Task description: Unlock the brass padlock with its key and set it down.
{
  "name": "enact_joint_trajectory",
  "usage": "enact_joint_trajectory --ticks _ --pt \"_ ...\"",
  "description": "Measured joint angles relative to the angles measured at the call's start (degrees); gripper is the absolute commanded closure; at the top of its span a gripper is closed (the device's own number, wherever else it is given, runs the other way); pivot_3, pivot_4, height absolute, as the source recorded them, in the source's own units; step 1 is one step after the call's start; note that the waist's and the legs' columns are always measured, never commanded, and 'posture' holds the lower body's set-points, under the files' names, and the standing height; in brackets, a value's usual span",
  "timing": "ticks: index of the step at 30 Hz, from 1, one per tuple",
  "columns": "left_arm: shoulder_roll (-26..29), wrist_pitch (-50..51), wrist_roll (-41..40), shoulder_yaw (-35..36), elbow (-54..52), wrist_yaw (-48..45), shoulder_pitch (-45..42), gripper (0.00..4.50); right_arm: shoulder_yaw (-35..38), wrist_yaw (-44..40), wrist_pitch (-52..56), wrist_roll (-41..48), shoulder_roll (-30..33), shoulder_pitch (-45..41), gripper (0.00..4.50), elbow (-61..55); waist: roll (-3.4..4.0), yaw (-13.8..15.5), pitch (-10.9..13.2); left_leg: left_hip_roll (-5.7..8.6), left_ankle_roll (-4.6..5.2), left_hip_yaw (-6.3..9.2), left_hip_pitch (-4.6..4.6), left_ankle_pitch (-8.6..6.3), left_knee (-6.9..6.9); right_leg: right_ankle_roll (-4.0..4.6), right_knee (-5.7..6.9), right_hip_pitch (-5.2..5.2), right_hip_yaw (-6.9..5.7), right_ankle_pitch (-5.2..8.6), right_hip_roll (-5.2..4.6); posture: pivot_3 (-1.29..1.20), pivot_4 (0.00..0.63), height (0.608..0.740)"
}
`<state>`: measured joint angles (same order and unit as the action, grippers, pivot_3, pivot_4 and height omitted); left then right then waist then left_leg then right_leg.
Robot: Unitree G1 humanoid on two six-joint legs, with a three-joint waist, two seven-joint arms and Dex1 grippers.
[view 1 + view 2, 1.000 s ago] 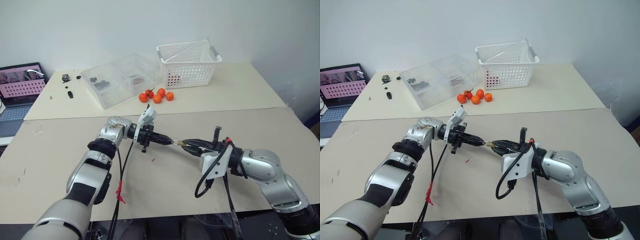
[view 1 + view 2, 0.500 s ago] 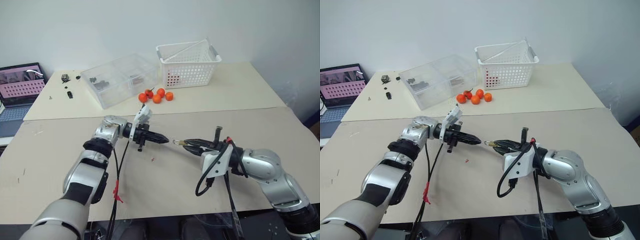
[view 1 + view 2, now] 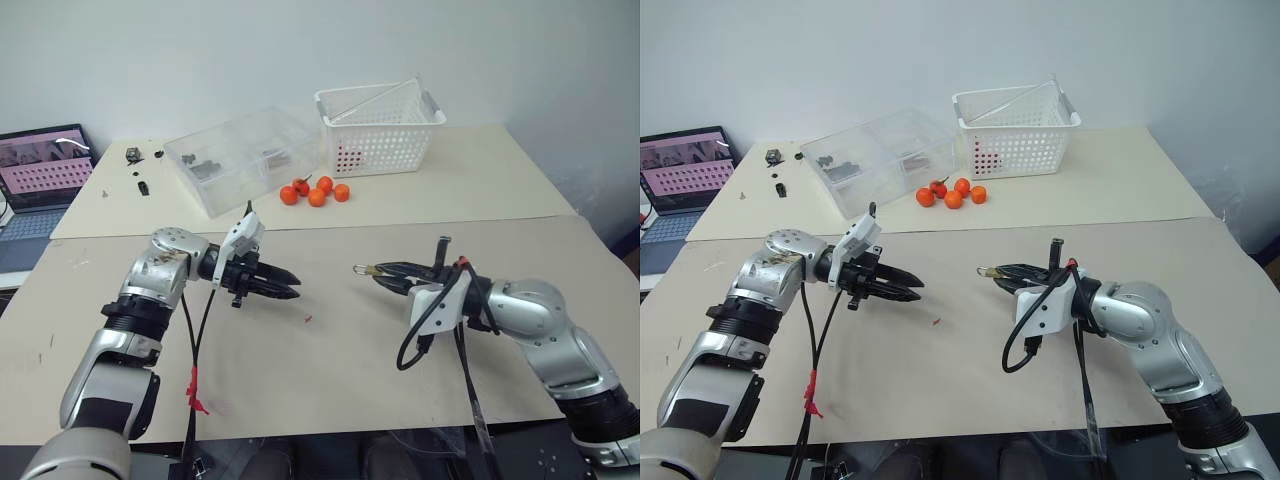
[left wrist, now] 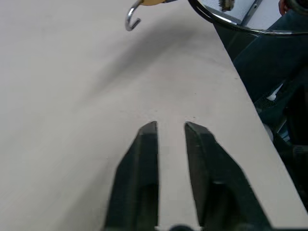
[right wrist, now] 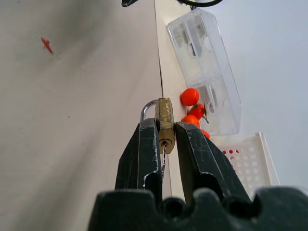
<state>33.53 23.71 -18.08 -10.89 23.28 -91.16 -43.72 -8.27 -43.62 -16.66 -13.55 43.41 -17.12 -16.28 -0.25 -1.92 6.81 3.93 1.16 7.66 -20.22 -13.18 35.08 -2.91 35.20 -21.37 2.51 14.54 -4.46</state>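
We've got the padlock (image 5: 165, 126) clamped in the right gripper (image 5: 166, 144) above mid-bench, key (image 5: 163, 155) seemingly in its keyhole, shackle looks sprung, left gripper (image 3: 285, 287) clear with fingers apart, so next is probably setting it down.

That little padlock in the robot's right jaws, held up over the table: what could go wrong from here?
The brass padlock is pinched only at its lower body by the right gripper, above the table, so it might slip or twist when lowered. Its shackle hangs open, and could catch on the surface. The key seems to sit in the keyhole between the fingers; it might drop out. The left gripper stands apart, open, giving no support.
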Motion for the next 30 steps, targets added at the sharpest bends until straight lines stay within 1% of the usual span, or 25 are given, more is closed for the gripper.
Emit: enact_joint_trajectory --ticks 2,4,6,12,19,23,25,28,30 --pt "0.0 2.07 -0.73 0.68 -1.8 0.87 0.16 1.5 -0.16 0.0 -0.6 0.1 -0.07 -0.17 4.38 0.33 0.0 0.02 0.0 0.0 0.0 0.0 0.0 0.0 0.0 0.01 -0.01 0.0 0.0 0.0 0.01 0.0 0.15 0.74" --pt "0.03 4.31 -2.04 1.11 -3.47 1.71 0.31 0.61 -0.3 0.01 -1.16 0.1 -0.14 -0.23 4.38 0.9 0.0 -0.08 0.0 -0.01 0.0 0.0 0.01 0.0 -0.02 0.01 0.0 -0.02 0.0 0.0 0.02 0.0 0.15 0.74" --pt "0.03 5.78 -2.74 1.35 -4.95 2.14 0.62 0.03 -0.4 0.01 -1.76 0.09 -0.15 -0.23 4.38 1.17 0.0 -0.18 0.0 -0.03 0.0 -0.01 0.01 0.0 -0.05 0.01 0.0 -0.03 0.0 0.0 0.03 0.0 0.15 0.74" --pt "0.29 9.78 -5.7 3.06 -8.14 3.37 0.83 0.03 -0.59 0.18 -3.05 -0.64 -0.32 -0.25 4.38 2.22 0.0 -0.41 0.0 -0.05 -0.01 -0.01 0.02 0.0 -0.04 0.02 0.0 -0.03 0.01 -0.01 0.03 0.0 0.15 0.74" --pt "2.87 12.72 -7.41 3.08 -11.83 3.37 1.09 0.03 -4.85 1.46 -8.41 -4.73 -2.41 -3.49 4.38 7.07 0.01 -0.54 0.0 -0.21 -0.02 -0.06 0.05 0.01 -0.06 0.05 0.01 -0.03 0.0 -0.03 0.09 0.0 0.15 0.74" --pt "4.24 13.69 -8.09 3.11 -13.42 3.74 1.57 0.03 -8.4 5.54 -15.57 -11.36 -3.82 -7.23 4.38 13.16 0.02 -0.6 0.0 -0.2 -0.09 -0.09 0.03 0.05 -0.12 0.07 0.02 -0.16 0.03 -0.04 0.07 0.0 0.15 0.74" --pt "4.86 13.95 -8.42 3.14 -14.21 4.04 1.87 0.03 -9.96 8.3 -18.96 -15.02 -4.7 -9.03 4.38 16.6 0.01 -0.61 0.0 -0.19 -0.29 -0.11 0.03 0.16 -0.19 0.09 0.03 -0.22 0.04 -0.05 0.07 0.0 0.15 0.74" --pt "5.91 14.07 -9.09 3.26 -15.96 4.57 2.93 0.03 -12.44 14.87 -24.34 -21.88 -5.99 -11.96 4.38 23.27 0.01 -0.6 0.0 -0.19 -0.36 -0.17 -0.01 0.21 -0.28 0.14 0.13 -0.42 0.06 -0.08 0.06 0.0 0.15 0.74" --pt "6.36 14.14 -9.16 3.27 -16.18 4.8 3.44 0.03 -13.59 17.8 -26.34 -24.65 -6.35 -13.17 4.38 25.91 0.01 -0.61 0.0 -0.18 -0.37 -0.22 -0.04 0.22 -0.28 0.15 0.22 -0.54 0.06 -0.09 0.06 0.0 0.15 0.74"
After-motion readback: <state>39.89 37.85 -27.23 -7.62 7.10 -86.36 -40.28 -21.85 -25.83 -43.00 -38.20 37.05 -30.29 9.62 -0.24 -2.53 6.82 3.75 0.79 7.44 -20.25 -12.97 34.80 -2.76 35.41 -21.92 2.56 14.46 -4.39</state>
